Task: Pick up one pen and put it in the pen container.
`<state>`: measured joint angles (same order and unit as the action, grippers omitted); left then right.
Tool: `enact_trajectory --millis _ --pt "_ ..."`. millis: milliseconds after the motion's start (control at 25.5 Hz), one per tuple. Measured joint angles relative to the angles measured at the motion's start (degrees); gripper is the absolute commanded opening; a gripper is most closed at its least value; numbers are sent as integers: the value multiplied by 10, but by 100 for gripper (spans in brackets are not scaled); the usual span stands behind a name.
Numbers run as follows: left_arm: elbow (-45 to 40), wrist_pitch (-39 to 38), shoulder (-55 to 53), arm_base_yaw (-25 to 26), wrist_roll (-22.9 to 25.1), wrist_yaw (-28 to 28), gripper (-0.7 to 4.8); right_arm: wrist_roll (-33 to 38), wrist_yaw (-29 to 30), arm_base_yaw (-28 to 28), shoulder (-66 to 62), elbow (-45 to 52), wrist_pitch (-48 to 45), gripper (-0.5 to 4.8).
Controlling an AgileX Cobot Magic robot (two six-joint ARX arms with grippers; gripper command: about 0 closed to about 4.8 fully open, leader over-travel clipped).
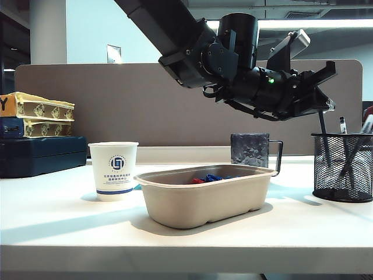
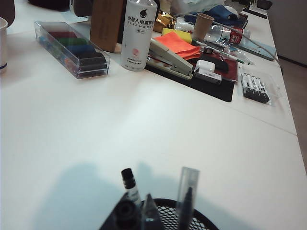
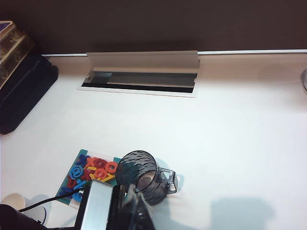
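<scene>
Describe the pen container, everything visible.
The pen container is a black wire-mesh cylinder with a solid rim and base, standing upright on the white table at the exterior view's far right, right of the mug. Several pens stand in it, tips and caps above the rim. One dark pen slants into it from the left end effector above. The left wrist view shows its rim from above.

**Pen held over the mesh cup**

The pen container (image 1: 342, 167), a black wire-mesh cylinder with a solid rim and base, stands upright at the table's right edge in the exterior view, with several pens leaning inside. A dark pen (image 1: 323, 135) hangs nearly vertical, its lower end already dipped inside the cup's rim.
</scene>
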<state>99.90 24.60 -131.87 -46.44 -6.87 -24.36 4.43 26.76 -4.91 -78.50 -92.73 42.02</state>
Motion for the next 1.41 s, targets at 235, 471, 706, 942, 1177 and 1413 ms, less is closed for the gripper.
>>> enact_trajectory --millis 235,471,706,942,1177,1413 --pt "0 0 0 0 0 0 70 0 0 0 2 0 1 -6" --pt "0 0 0 0 0 0 99 0 0 0 4 0 1 -6" --pt "0 0 0 0 0 0 99 0 0 0 4 0 1 -6" --pt "22 -1 0 0 0 -10 99 0 0 0 4 0 1 -6" --pt "54 -1 19 0 0 -22 98 0 0 0 4 0 1 -6" --pt "75 -38 47 5 3 -24 98 0 -1 0 4 0 1 -6"
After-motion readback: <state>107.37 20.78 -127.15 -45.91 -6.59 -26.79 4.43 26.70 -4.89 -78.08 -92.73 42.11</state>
